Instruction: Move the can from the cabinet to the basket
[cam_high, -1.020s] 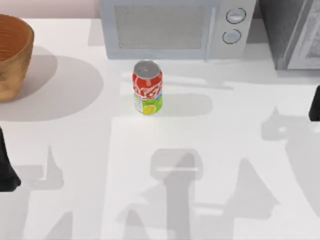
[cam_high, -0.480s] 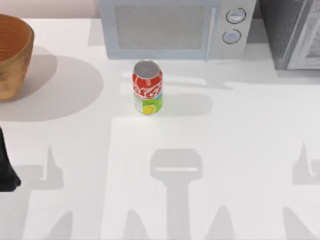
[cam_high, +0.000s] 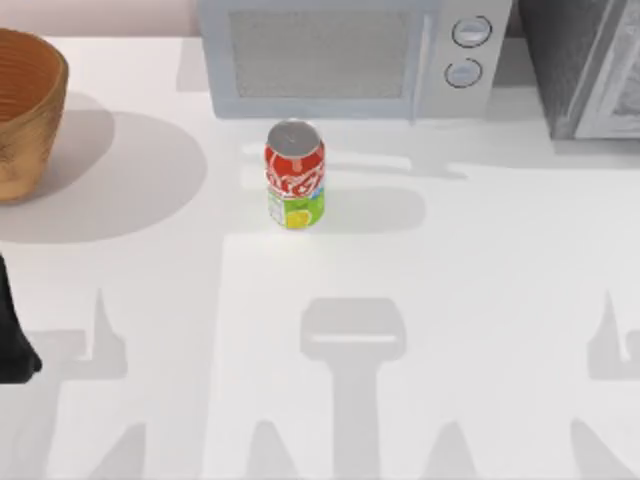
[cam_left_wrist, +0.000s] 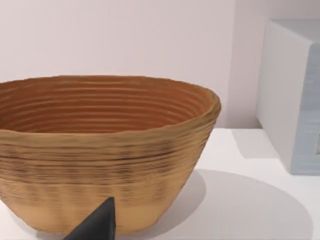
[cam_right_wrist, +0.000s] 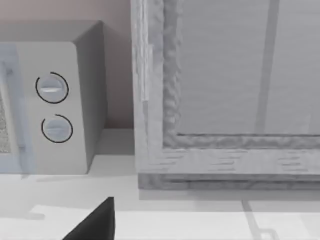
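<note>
- The counter (cam_high: 480, 300) is plain white and smooth, crossed by soft grey shadows, among them arm-shaped ones along its near edge.
- Behind it runs a pale pinkish wall (cam_left_wrist: 125, 35).
- The can (cam_high: 294, 175) stands upright on the open counter, just in front of the microwave (cam_high: 340, 55) and a little left of its middle, not touching it.
- The basket (cam_high: 25, 110) sits well to the left of the can, at the counter's left edge, cut off by the top view's border.
- The cabinet (cam_high: 585, 65) stands just right of the microwave, at the far right corner, well apart from the can.
- The left arm (cam_high: 12, 335) shows as a dark shape at the left edge, nearer than the basket and well left of the can.
- The left wrist view adds the basket's side: ribbed orange-brown wall, wide rim, empty as far as its inside shows, with a grey corner of the microwave beside it.
- A dark tip of the left gripper (cam_left_wrist: 97, 222) pokes in before the basket; I cannot tell whether it is released or clenched.
- The right wrist view adds the cabinet's front: pale framed panel, speckled frame, with the microwave's two knobs (cam_right_wrist: 52, 89) just beside it.
- A dark tip of the right gripper (cam_right_wrist: 95, 222) shows there above the counter; its state cannot be told either.
</note>
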